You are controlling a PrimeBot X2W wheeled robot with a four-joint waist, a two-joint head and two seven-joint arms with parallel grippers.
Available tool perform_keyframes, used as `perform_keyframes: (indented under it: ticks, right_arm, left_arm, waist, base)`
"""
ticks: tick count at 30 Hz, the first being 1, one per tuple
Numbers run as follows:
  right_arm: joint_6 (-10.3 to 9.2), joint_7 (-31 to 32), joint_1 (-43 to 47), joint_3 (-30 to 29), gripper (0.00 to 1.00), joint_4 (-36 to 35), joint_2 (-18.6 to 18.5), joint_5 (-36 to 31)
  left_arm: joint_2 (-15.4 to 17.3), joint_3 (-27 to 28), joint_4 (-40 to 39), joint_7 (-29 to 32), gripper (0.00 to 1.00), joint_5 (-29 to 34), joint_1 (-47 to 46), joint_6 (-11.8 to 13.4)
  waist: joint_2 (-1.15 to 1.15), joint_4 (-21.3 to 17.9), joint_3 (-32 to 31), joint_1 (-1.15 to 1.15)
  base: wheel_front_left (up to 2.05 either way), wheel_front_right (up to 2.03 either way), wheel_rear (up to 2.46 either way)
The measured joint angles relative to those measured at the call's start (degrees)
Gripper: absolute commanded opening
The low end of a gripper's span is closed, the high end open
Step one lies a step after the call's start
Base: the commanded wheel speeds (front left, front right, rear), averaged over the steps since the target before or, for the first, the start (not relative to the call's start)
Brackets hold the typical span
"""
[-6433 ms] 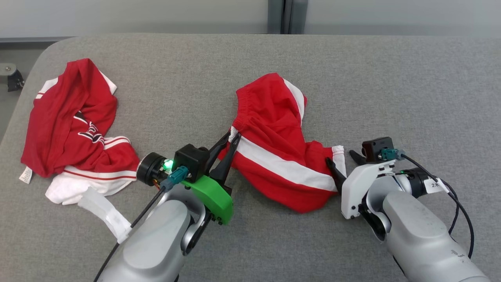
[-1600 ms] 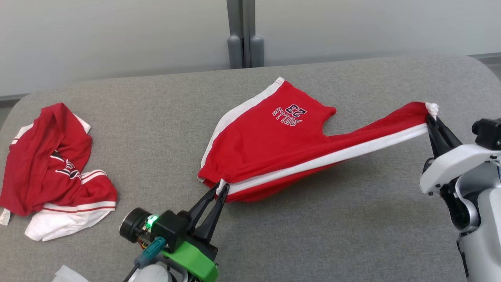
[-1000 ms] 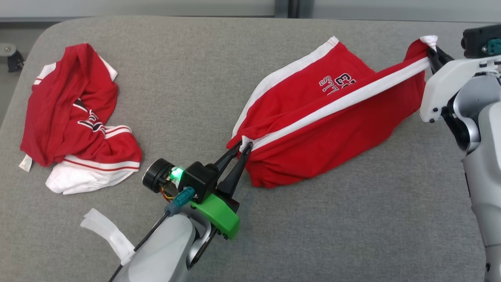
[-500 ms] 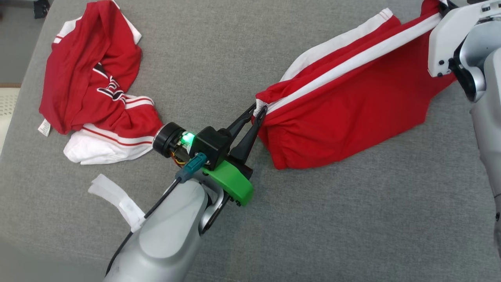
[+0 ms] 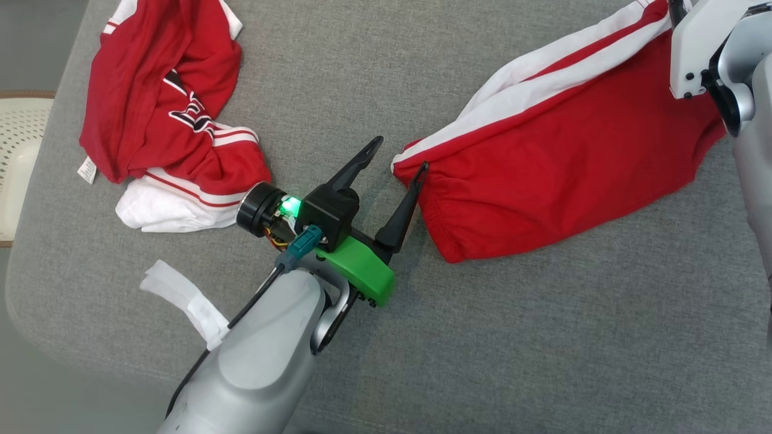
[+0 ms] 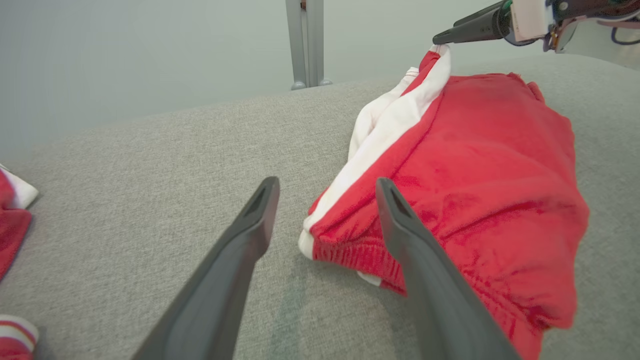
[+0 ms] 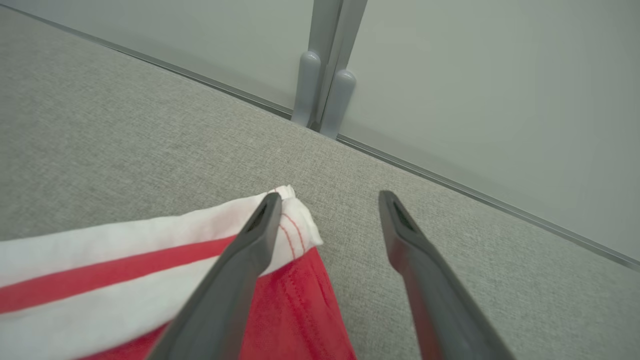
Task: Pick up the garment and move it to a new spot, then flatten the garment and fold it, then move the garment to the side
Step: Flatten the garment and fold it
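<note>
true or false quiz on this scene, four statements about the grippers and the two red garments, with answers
1. The left gripper is open at the waistband corner of the red shorts with white side stripes. True.
2. The right gripper is clamped on the shorts. False: its jaws are apart, with the hem against one finger.
3. The crumpled red and white jersey lies to the robot's right of the shorts. False: it lies to their left.
4. Bare grey fabric table separates the two garments. True.
</note>
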Motion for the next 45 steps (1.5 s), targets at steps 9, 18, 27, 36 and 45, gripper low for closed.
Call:
perform_keyframes:
  ticks: [9, 18, 27, 36, 45]
  right_arm:
    - [-0.01, -5.08, 0.02, -4.12, 1.0, 4.85, 0.6, -1.74]
    - [-0.02, -15.53, 5.5, -2.85, 1.0, 5.32, 4.75, 4.88]
    - [-0.02, -25.6, 18.52, 6.77, 1.0, -6.76, 6.16, 21.32]
    - [-0.07, -28.4, 36.75, 2.89, 1.0, -27.1, 6.46, 23.64]
    - [-0.03, -28.46, 49.45, -1.29, 1.0, -38.52, 12.39, 18.0]
  left_arm:
    - [-0.02, 3.6, -0.74, 0.0, 1.0, 0.49, 0.68, 2.1]
    - [0.99, 12.14, -3.56, 0.0, 1.0, 1.57, 6.55, 4.14]
    - [1.14, 21.75, -10.79, 0.0, 1.0, 2.0, 15.22, 4.76]
    - [0.21, 25.96, -15.93, -0.01, 1.0, 4.07, 23.56, 3.75]
    - [0.02, 26.73, -19.4, -0.01, 1.0, 4.82, 30.06, 3.48]
  waist:
    - [0.0, -1.67, -2.82, 0.0]
    - [0.0, -5.01, -8.18, 0.0]
    - [0.0, -10.19, -13.28, 0.0]
    - [0.0, -15.16, -17.26, -0.01]
    - [0.0, -18.49, -19.64, -0.01]
  base:
    - [0.0, 0.0, 0.0]
    - [0.0, 0.0, 0.0]
    - [0.0, 0.0, 0.0]
    - [0.0, 0.0, 0.0]
    - [0.0, 0.0, 0.0]
